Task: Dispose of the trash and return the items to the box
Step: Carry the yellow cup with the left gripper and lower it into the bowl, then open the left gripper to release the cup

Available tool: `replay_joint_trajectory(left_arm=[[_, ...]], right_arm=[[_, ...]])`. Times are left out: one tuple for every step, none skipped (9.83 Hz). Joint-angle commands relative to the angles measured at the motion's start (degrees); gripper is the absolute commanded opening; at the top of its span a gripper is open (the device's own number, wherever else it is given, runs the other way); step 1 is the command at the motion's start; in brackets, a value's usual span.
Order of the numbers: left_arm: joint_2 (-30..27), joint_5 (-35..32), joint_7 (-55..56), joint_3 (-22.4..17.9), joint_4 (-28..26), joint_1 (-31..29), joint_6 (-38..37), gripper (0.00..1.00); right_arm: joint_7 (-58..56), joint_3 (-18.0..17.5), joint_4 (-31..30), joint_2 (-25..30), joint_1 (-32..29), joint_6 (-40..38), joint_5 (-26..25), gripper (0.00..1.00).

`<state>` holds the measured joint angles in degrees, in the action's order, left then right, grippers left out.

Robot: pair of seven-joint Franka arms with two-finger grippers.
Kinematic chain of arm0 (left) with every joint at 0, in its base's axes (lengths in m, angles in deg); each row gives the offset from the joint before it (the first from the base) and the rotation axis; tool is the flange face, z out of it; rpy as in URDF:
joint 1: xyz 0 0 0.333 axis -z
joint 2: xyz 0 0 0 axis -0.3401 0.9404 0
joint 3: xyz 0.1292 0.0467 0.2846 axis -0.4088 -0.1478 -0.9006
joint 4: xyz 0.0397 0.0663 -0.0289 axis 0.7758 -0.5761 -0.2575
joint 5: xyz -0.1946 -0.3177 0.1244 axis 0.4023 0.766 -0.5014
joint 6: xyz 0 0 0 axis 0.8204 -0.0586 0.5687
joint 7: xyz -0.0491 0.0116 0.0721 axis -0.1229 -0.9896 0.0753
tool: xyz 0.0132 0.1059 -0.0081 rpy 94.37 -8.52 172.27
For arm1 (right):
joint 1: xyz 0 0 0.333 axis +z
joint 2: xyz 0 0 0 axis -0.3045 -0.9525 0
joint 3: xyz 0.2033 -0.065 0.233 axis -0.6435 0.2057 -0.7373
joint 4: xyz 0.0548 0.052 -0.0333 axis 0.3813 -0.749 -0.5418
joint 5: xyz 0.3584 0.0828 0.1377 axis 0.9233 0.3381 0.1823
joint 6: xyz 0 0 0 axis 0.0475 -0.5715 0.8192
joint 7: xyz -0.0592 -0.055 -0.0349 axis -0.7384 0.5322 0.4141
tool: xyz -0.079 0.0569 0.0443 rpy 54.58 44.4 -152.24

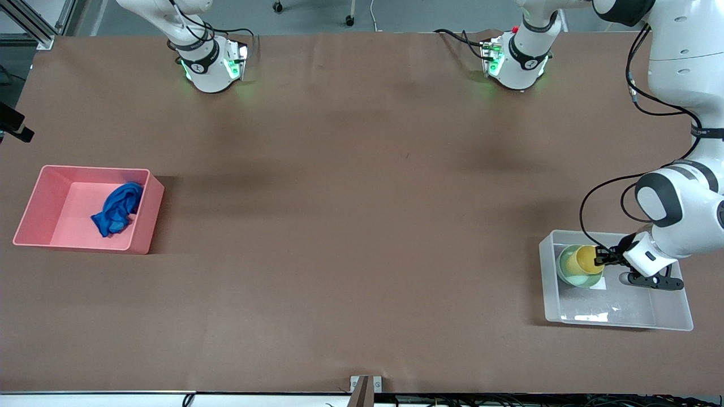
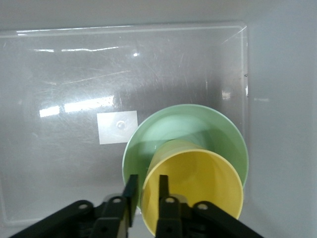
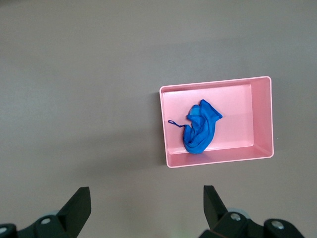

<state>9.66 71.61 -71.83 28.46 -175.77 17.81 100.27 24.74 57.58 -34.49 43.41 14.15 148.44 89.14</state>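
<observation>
Two grippers: left one working, right one waiting.
Left gripper (image 2: 146,191): over the box, fingers opening loosely around the yellow cup's wall at the rim, one finger inside and one outside.
Yellow cup (image 1: 587,259): tilted, bottom end sitting in the green bowl; looks like thin light plastic, stiff enough, smooth so it could slip; a rim pinch suits it, and a hard squeeze may flex the wall.
Green bowl (image 1: 567,270): on the box floor, at the end toward the middle of the table; light and rigid by the look, best taken by the rim.
Box (image 1: 676,323): clear bin on the surface (image 1: 362,226) at the left arm's end, white label (image 2: 117,127) on its bottom just beside the bowl.
Right gripper (image 3: 146,206): fingers spread wide, holding nothing, high over bare surface near the pink bin.
Trash (image 1: 117,208): blue wad, soft and limp, string end trailing; lies in the pink bin (image 1: 34,209) at the right arm's end.
</observation>
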Motion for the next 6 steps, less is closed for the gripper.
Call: replay_joint_trajectory(left_arm=[[-1.57,0.96,-0.16,-0.39,-0.11,0.57,-0.13,0.84],[-4.03,0.96,-0.07,-0.39,-0.02,0.66,-0.31,0.91],[-7.44,0.52,0.10,-0.39,-0.28,0.66,-1.00,0.95],[-11.39,-0.87,1.58,-0.39,-0.98,1.71,-3.19,0.97],[-15.35,-3.32,5.25,-0.13,-0.99,1.89,-7.82,0.98],[-19.74,-6.83,8.77,1.09,-0.99,2.50,-13.00,1.00]], right_arm=[[-0.61,-0.57,-0.67,0.58,-0.64,0.35,-0.42,1.00],[-0.61,-0.57,-0.67,0.49,-0.73,0.35,-0.42,1.00],[-0.61,-0.57,-0.67,0.58,-0.73,0.35,-0.42,1.00],[-0.61,-0.57,-0.67,0.58,-0.73,0.35,-0.42,1.00],[-0.61,-0.57,-0.67,0.58,-0.73,0.35,-0.42,1.00],[-0.61,-0.57,-0.67,0.58,-0.73,0.35,-0.42,1.00]])
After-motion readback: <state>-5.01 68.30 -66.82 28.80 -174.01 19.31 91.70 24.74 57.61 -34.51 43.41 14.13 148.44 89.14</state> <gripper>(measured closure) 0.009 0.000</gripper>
